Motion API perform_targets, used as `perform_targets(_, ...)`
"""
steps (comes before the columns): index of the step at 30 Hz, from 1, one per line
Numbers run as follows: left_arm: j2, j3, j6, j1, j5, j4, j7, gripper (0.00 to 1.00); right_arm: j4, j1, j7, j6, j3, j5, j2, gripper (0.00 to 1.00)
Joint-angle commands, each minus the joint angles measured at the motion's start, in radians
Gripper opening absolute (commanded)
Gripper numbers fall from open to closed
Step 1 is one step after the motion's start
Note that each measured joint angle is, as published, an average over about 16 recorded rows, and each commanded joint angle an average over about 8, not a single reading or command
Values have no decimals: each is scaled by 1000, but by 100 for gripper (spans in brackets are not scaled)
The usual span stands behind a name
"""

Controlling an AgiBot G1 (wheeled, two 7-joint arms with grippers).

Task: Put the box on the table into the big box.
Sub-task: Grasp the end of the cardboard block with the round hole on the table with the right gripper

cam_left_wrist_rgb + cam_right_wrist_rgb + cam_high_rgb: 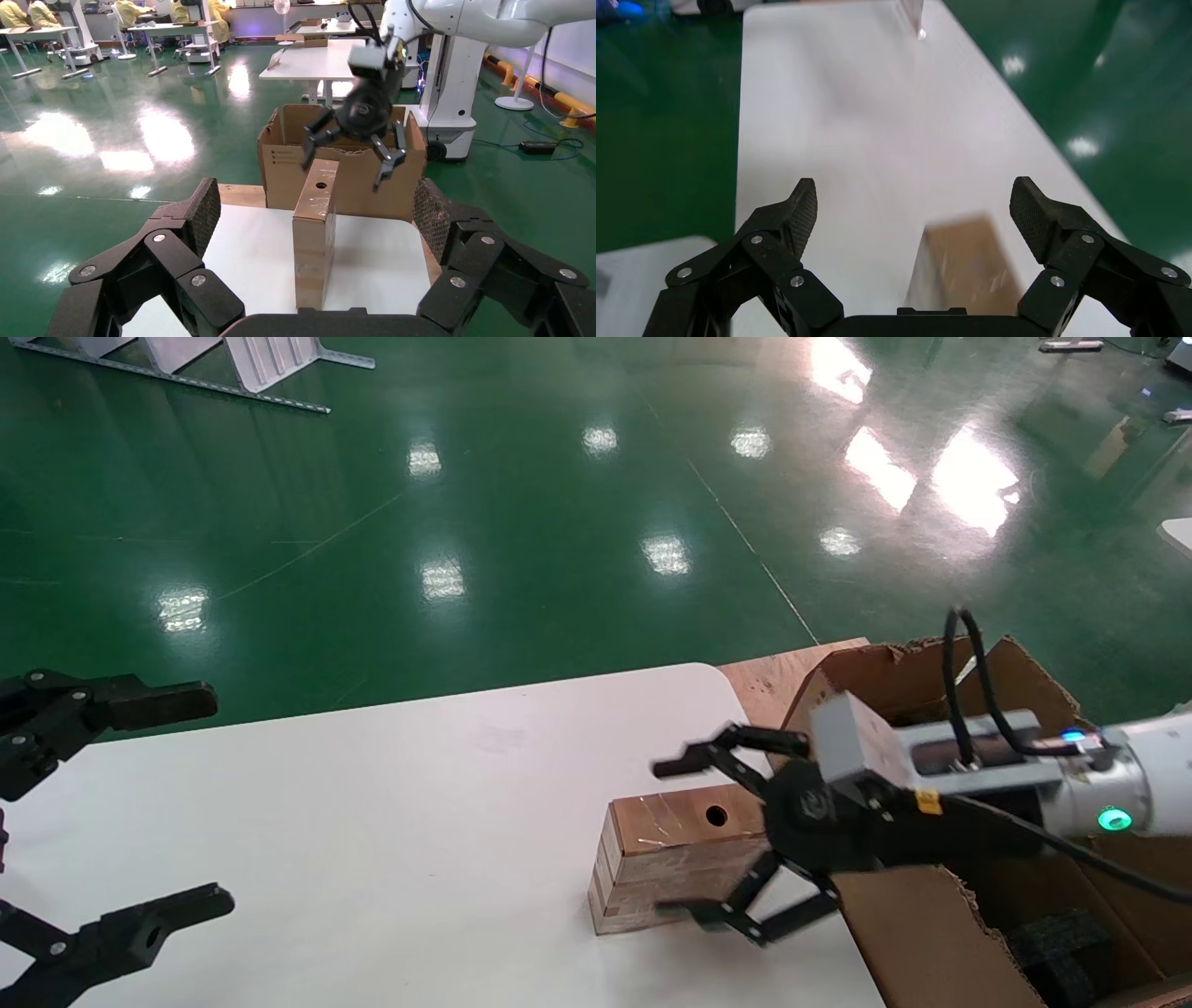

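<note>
The small brown box [666, 836], with a round hole in its upward face, stands on the white table [419, 803] near its right edge. My right gripper [670, 838] is open and hovers over the box's right end, one finger on each side, not touching it. The left wrist view shows it [344, 174] above the far end of the box [314, 232]. The right wrist view shows the box [965, 267] below my open right gripper [914, 193]. The big box [931, 933], a torn carton holding black foam [1071, 933], stands just right of the table. My left gripper [209, 798] is open and empty at the table's left.
A wooden board [773, 677] lies under the carton at the table's far right corner. Shiny green floor surrounds the table. A metal frame [233, 365] lies far off on the floor. Other tables [316, 63] stand beyond the carton [281, 175].
</note>
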Motion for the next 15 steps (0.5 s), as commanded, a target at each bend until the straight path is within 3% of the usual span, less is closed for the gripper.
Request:
perform_targets(1,0,0,0,0,0,0,0,100,-21,-6,-27,-2,-29,7,27,100)
perform_targets(15,0,0,0,0,0,0,0,100,-172,77,-125,3,-156,21,15,100)
